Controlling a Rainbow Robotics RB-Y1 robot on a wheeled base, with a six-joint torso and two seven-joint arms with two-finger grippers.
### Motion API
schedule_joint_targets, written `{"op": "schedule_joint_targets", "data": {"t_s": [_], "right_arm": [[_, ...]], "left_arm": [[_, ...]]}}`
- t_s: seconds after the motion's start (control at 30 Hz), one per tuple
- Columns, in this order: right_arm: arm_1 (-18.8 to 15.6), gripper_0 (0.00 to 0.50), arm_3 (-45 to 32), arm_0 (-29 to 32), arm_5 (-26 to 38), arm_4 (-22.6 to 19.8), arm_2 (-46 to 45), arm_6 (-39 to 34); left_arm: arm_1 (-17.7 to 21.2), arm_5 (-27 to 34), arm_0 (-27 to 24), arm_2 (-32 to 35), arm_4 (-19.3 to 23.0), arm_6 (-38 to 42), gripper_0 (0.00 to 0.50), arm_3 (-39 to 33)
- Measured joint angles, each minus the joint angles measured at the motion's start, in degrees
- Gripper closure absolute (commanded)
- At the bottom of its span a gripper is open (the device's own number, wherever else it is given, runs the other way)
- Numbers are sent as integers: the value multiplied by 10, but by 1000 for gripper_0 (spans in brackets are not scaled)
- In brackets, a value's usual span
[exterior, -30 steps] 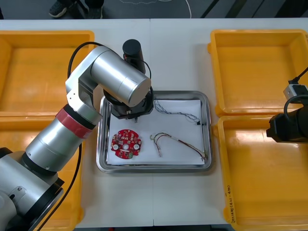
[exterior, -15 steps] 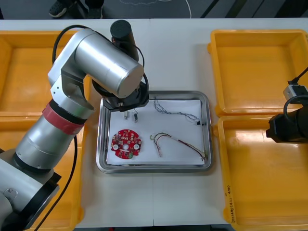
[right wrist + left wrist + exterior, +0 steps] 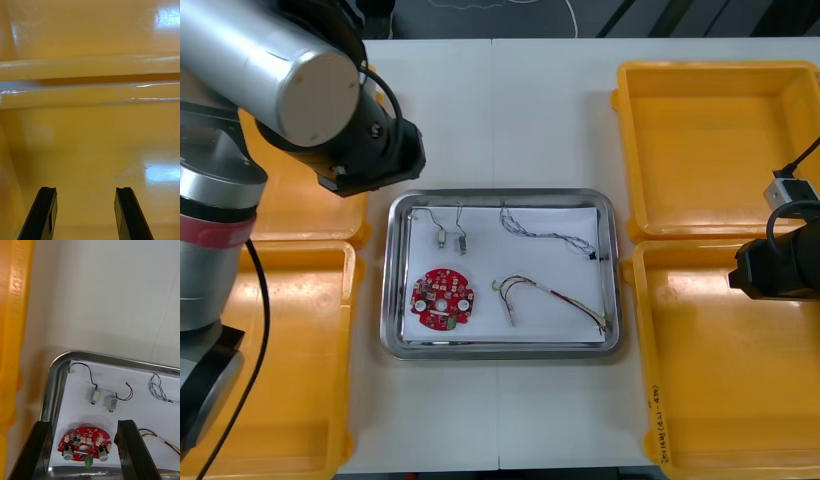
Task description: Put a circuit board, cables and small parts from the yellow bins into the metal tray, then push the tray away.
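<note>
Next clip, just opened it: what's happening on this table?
The metal tray sits between the bins and already holds a round red circuit board, two small metal parts, a twisted blue and white cable and a red and yellow cable. The left hand hovers open and empty near the tray's far left corner. The right hand waits open over the near yellow bin on the robot's right. The tray is not yet pushed away.

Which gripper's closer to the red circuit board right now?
Left. The left gripper hangs open by the metal tray's far-left corner, close to the circuit board. The right gripper, open, sits over the near right yellow bin, across the tray.
</note>
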Motion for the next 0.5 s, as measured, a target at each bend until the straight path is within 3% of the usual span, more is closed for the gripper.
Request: {"op": "schedule_joint_targets", "data": {"t_s": [0.5], "right_arm": [[0,54,0,1,0,-6,1,0]], "left_arm": [[148,0,16,41,131,-4,0,-4]]}}
